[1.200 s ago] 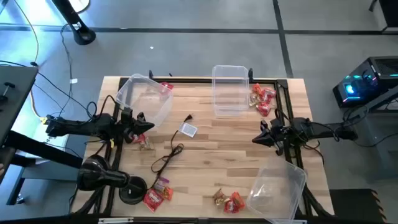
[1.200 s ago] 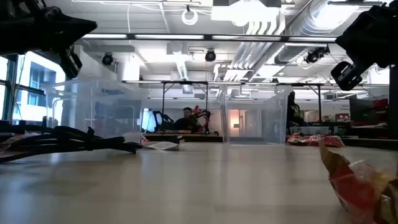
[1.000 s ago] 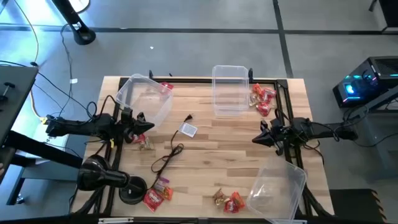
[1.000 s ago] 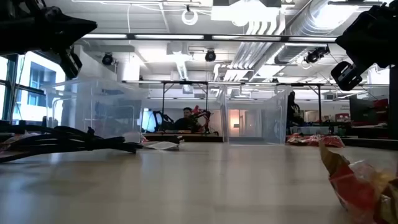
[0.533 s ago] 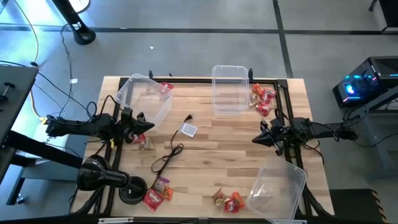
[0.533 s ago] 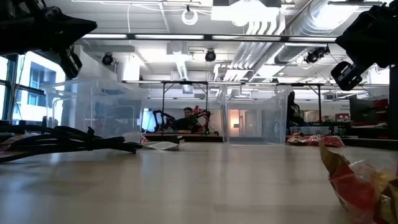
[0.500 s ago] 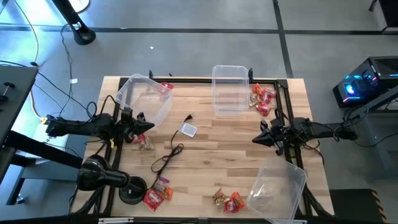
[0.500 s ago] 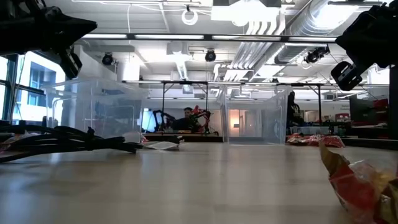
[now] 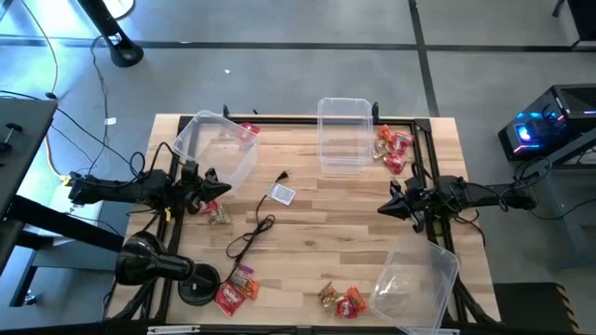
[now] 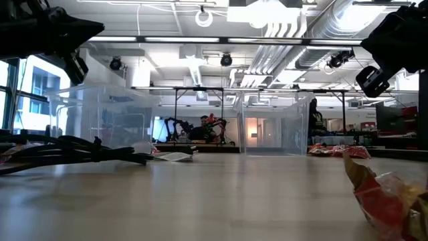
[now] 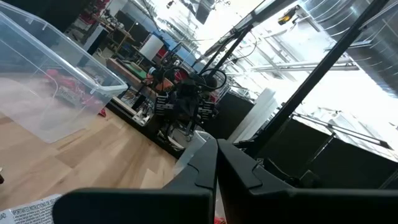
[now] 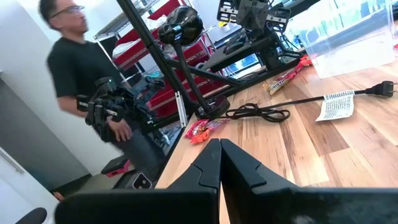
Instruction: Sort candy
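Note:
Candy lies in small heaps on the wooden table: red pieces (image 9: 393, 149) by the far right edge, red ones (image 9: 235, 289) near the left front corner, red and brown ones (image 9: 341, 300) at the near edge, a few (image 9: 250, 130) by the left bin, and a brown-gold piece (image 9: 217, 216) just beside my left gripper. My left gripper (image 9: 228, 189) hovers shut at the table's left side, its tips closed in its wrist view (image 11: 216, 154). My right gripper (image 9: 380, 210) hovers shut at the right side, closed too in its wrist view (image 12: 219, 151). Neither touches candy.
Three clear plastic bins: one tilted at far left (image 9: 219, 149), one upright at far centre (image 9: 343, 136), one tilted at the near right corner (image 9: 415, 277). A white tag (image 9: 282, 194) with a black cable (image 9: 250, 236) lies mid-table. A person (image 12: 74, 68) stands beyond the table.

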Action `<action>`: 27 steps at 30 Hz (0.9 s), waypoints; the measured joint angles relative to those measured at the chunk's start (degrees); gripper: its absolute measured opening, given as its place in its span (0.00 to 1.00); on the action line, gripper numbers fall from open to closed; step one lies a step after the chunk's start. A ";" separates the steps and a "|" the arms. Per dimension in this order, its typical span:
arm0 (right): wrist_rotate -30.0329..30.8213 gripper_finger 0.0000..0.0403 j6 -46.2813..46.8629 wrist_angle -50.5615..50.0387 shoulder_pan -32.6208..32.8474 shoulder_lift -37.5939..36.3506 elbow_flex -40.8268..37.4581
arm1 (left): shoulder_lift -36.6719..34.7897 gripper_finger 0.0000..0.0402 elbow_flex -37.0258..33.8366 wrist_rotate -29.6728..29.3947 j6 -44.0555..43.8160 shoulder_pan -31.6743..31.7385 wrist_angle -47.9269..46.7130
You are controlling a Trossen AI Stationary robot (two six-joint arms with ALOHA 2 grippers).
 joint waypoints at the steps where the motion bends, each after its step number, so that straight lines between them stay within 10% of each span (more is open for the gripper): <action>1: 0.00 0.00 0.00 0.01 0.01 0.01 0.00 | 0.01 0.00 0.00 0.02 0.02 0.01 0.01; 21: 0.00 0.00 0.00 0.00 0.02 0.00 0.00 | 0.02 0.00 0.00 -0.63 0.45 0.03 0.46; 27: 0.00 0.00 0.00 0.00 0.01 0.01 0.01 | 0.67 0.00 0.01 -26.26 -0.66 0.11 9.96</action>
